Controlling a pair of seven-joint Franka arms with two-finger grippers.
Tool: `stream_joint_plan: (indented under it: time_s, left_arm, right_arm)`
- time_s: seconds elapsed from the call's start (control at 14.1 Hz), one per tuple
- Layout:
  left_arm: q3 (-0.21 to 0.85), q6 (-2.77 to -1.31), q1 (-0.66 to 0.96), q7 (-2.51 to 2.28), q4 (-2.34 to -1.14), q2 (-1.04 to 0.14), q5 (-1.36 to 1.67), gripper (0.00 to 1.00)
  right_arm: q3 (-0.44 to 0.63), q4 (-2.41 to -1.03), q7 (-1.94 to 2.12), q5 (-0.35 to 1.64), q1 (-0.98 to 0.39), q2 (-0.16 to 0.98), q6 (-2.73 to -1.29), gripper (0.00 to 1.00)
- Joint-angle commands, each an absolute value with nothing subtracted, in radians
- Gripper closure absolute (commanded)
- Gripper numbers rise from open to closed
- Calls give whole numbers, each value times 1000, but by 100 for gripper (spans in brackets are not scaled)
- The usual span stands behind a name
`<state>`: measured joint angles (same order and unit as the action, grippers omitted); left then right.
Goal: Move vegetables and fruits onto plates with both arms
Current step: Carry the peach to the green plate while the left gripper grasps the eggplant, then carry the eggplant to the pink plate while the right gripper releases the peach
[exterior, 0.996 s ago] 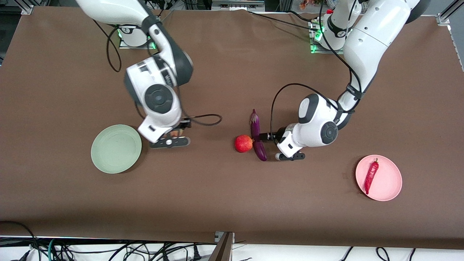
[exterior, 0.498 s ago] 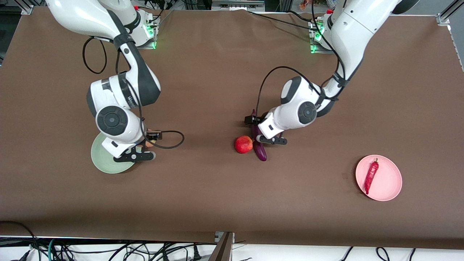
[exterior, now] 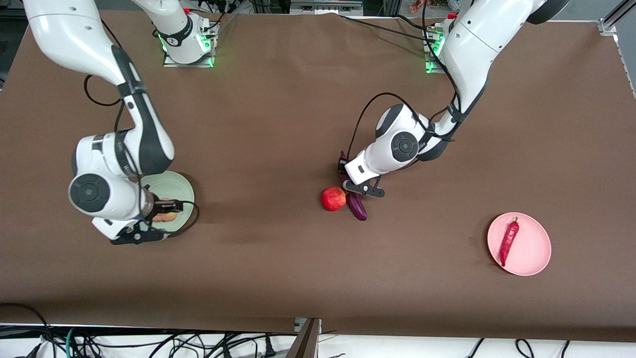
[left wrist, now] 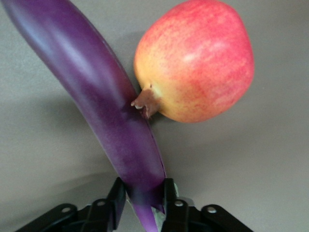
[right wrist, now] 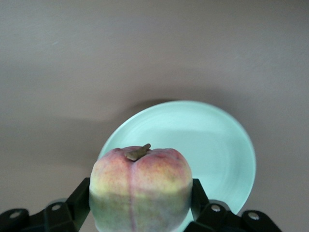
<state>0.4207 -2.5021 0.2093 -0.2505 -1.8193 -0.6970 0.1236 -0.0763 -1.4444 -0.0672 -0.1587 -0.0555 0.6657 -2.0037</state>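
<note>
From the front camera the left gripper [exterior: 354,185] is mostly hidden under its own white wrist, and that wrist also covers the upper half of the eggplant [exterior: 357,208]; only the eggplant's rounded end, the end nearer the camera, shows clear. The left wrist view fills this in: the 2 black fingers [left wrist: 117,195] are closing on either side of the eggplant's [left wrist: 104,106] narrow end, not yet clamped on it, with the eggplant apparently lying flat on the brown table [exterior: 298,99], though contact with the cloth is hard to confirm. The pomegranate [exterior: 333,198] sits right against the eggplant's side, on the side toward the right arm's end, its stem end touching the purple skin.

The right gripper [exterior: 160,217] is likewise half buried under its arm in the front view, and the peach [exterior: 164,217] shows there only as a small orange patch. The right wrist view shows the peach [right wrist: 141,188] squeezed between the 2 fingers [right wrist: 81,200], held over the edge of the green plate [right wrist: 212,145]; its lower part is cut off by the frame.

The pink plate [exterior: 534,248] lies toward the left arm's end, well apart from both grippers, with the chili pepper [exterior: 509,242] lying on it.
</note>
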Motion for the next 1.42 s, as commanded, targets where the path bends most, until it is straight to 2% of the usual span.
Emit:
stream_joint_plan:
  time_s: [0.0,0.14,0.21,0.28,0.43,0.5,0.57,0.78,1.0,1.07,1.14,1.21,1.35]
  left_arm:
    - [397,-2554,215,-253,-1821,-732,72,69]
    - [396,-2554,218,-253,-1819,-735,72,78]
    - [396,-2554,216,-253,-1821,-735,72,86]
    - [396,-2551,212,-253,-1822,-733,71,99]
    - [394,-2490,198,-261,-1822,-681,71,100]
    - [376,-2389,189,-264,-1815,-639,71,100]
    - [350,-2291,187,-264,-1806,-597,69,94]
    - [267,-2137,184,-258,-1792,-513,-13,95]
    - [235,-1972,160,-256,-1700,-483,-211,95]
    - [229,-1901,144,-249,-1656,-483,-306,94]
    - [227,-1841,134,-195,-1629,-486,-407,94]
    - [226,-1824,108,-116,-1615,-486,-493,94]
    - [222,-1828,37,28,-1582,-497,-578,91]
  right_arm:
    - [-89,-1451,-29,-156,-31,683,-2065,51]
    - [-89,-1454,-20,-158,1,715,-2108,51]
    - [-89,-1454,-17,-158,9,729,-2120,51]
    - [-89,-1454,1,-155,14,735,-2129,51]
    - [-89,-1454,8,-158,28,742,-2132,51]
    - [-89,-1459,18,-158,34,742,-2128,51]
    - [-89,-1463,37,-158,47,742,-2126,51]
    - [-89,-1491,58,-153,72,738,-2123,51]
    - [-89,-1519,57,-147,72,735,-2121,51]
    - [-89,-1520,55,-147,72,733,-2121,46]
    - [-90,-1514,43,-149,71,732,-2121,19]
    - [-94,-1502,48,-146,66,723,-2121,1]
    - [-104,-1477,49,-146,45,695,-2111,1]
